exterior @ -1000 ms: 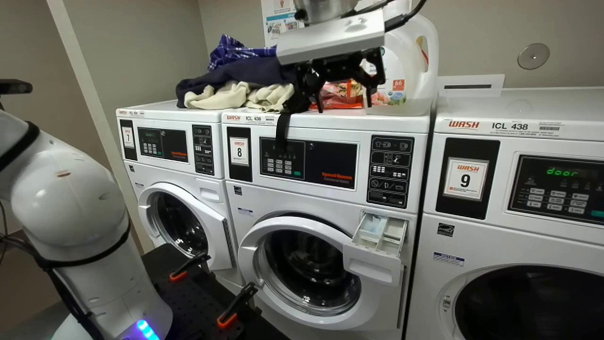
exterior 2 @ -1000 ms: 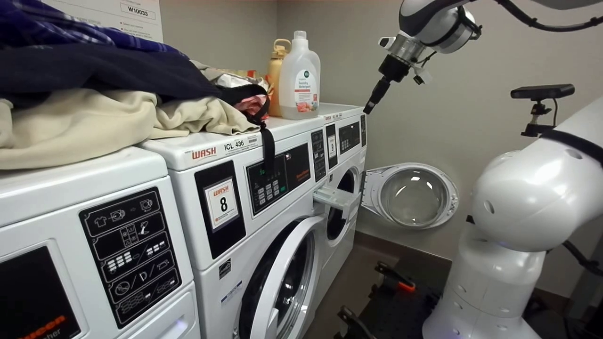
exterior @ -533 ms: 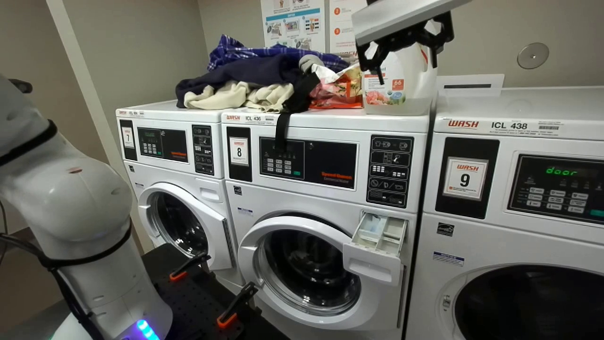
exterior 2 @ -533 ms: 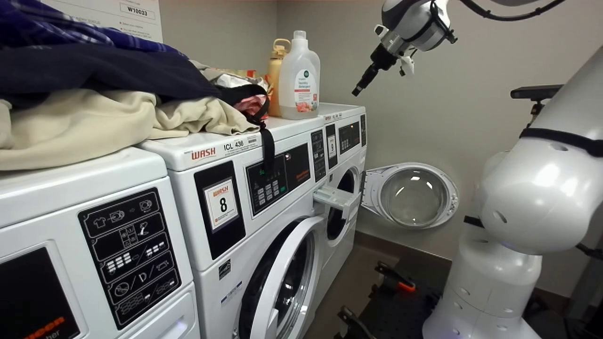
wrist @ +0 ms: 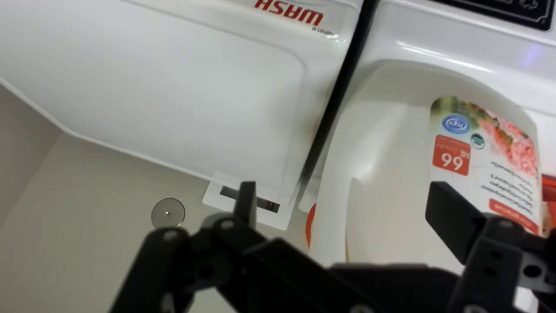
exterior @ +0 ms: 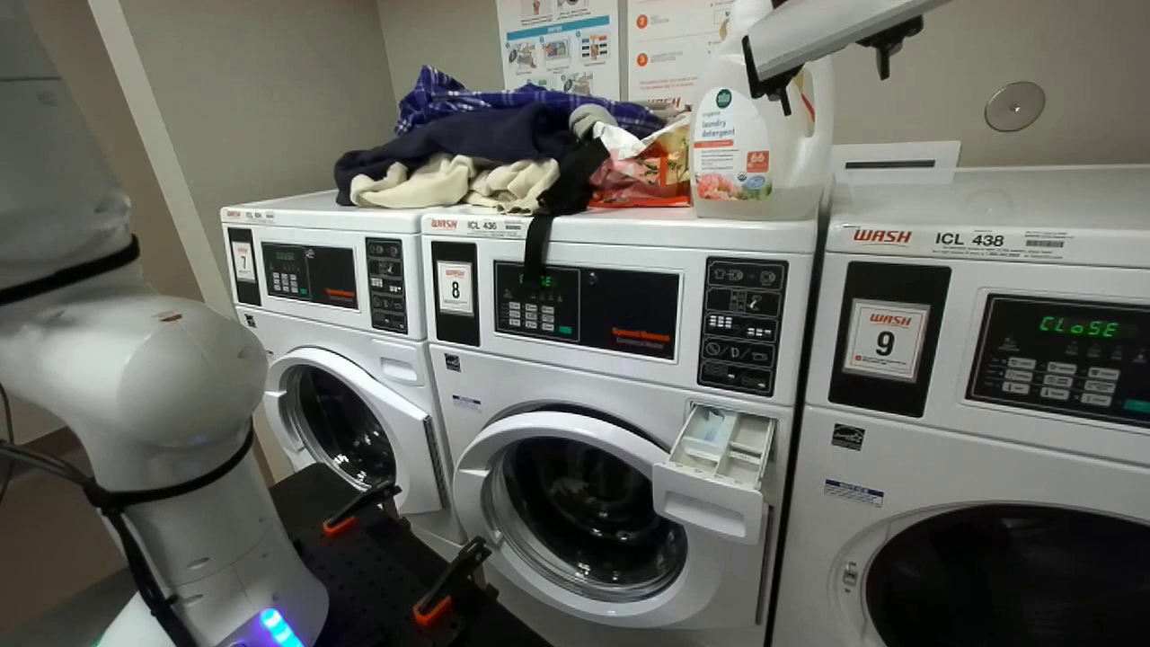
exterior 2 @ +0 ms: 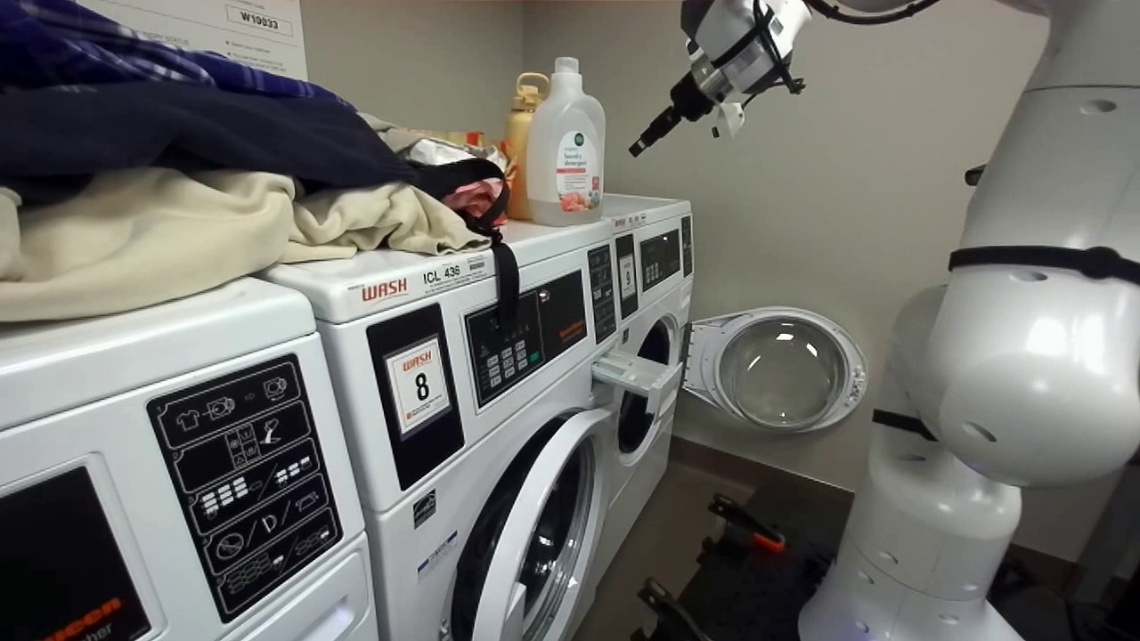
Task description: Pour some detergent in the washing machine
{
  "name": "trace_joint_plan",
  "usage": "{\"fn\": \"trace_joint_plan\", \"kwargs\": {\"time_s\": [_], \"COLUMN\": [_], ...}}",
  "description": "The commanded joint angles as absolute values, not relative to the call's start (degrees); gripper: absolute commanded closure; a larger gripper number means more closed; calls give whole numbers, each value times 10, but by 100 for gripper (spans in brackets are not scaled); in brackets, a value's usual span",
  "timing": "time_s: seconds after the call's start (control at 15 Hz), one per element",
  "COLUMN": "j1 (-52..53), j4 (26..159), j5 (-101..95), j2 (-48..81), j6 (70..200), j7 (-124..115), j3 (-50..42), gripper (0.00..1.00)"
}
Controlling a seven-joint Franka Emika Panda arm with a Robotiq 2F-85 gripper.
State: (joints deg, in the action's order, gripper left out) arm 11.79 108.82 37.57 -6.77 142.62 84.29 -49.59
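The white, round-doored washing machine (exterior: 620, 386) bears the white plastic detergent jug (exterior: 755, 148) atop its right end. The black two-fingered gripper (wrist: 345, 200), jaws wide and empty, should probably centre over the moulded white handle (wrist: 329, 234) before lowering.

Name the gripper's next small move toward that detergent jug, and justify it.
Probably ease the gripper toward the handle of the detergent jug, jaws open: in the wrist view they stand apart with the handle showing between them, while an exterior view shows a gap to the jug, upright on the washing machine marked 8.
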Motion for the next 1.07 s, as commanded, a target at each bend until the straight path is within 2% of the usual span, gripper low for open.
{"fn": "trace_joint_plan", "kwargs": {"time_s": [0.0,0.47,0.53,1.0], "j1": [130,82,-5,-186], "j4": [1018,939,934,855], "j5": [478,627,617,608], "j2": [8,124,122,161], "j6": [1401,1320,1331,1331], "j7": [904,972,968,963], "j3": [-530,-525,-430,-229], "gripper": [0,0,0,0]}}
